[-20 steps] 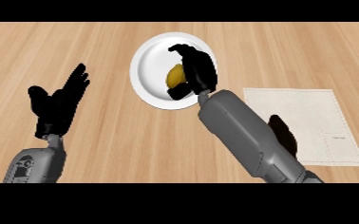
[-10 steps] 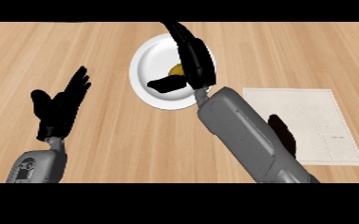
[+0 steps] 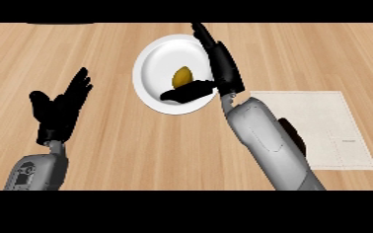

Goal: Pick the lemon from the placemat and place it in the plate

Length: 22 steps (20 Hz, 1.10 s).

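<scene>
The lemon (image 3: 181, 76) lies in the plate (image 3: 154, 59), a little right of the plate's middle, and nothing of mine is touching it. My right hand (image 3: 222, 69) stands over the plate's right edge with its fingers straight and held together, pointing away toward the far side of the counter, and my thumb (image 3: 186, 92) stretched out to the left across the near part of the plate, just short of the lemon. So I hold nothing, and I judge the placing itself to be done: this is the step of letting go and getting clear. The placemat (image 3: 320, 123) lies to the right and nearer to me, partly hidden under my right forearm, with a dark brown, fruit-like object on the part I can see. My left hand (image 3: 62, 108) rests at the near left, fingers up and spread, well apart from everything. What the next move calls for, I think, is pulling my right hand back toward me without the thumb brushing the lemon or nudging the plate.
</scene>
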Motion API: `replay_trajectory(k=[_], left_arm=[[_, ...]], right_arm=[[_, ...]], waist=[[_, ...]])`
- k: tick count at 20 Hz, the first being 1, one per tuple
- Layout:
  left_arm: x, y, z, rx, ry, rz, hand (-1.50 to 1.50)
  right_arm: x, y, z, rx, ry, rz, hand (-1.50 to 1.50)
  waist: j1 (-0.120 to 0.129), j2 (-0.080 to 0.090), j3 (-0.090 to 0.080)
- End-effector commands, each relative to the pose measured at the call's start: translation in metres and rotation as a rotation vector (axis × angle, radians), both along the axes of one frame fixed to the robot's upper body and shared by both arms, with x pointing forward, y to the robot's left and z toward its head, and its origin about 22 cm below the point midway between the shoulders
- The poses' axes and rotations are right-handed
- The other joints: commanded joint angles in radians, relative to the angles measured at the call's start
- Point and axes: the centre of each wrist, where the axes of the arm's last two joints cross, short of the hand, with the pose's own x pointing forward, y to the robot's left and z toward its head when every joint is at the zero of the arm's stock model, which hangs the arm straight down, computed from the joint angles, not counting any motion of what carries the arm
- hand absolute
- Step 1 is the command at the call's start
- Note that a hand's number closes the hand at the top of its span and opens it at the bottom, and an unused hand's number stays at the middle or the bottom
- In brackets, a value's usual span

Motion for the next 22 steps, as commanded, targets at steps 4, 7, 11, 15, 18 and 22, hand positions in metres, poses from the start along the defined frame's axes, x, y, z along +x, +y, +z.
replay_trajectory(k=[4,7,11,15,18,22], left_arm=[[-0.018,-0.008,-0.010,-0.012,-0.003,-0.005,0.00],[0.002,-0.015,-0.018,0.001,-0.009,0.013,0.00],[0.004,-0.002,0.015,0.005,-0.027,0.018,0.00],[-0.005,0.003,-0.001,-0.017,0.006,-0.003,0.00],[-0.007,0.007,-0.004,0.016,-0.001,0.009,0.00],[0.004,0.002,-0.004,0.001,0.007,-0.001,0.00]], right_arm=[[0.004,-0.048,-0.011,0.029,-0.022,0.028,-1.50],[0.008,-0.058,-0.014,0.034,-0.043,0.013,-1.50],[0.006,-0.086,-0.014,0.005,-0.024,0.007,-1.50],[0.007,-0.089,-0.020,-0.014,-0.038,-0.041,-1.50],[0.000,-0.115,-0.046,-0.023,-0.002,-0.034,-1.50],[0.022,-0.128,-0.023,-0.069,0.001,-0.069,-1.50]], waist=[[0.003,-0.001,0.000],[0.000,0.001,0.000],[0.000,-0.001,0.000],[0.002,0.000,0.000],[0.001,0.000,0.000],[0.002,0.001,0.000]])
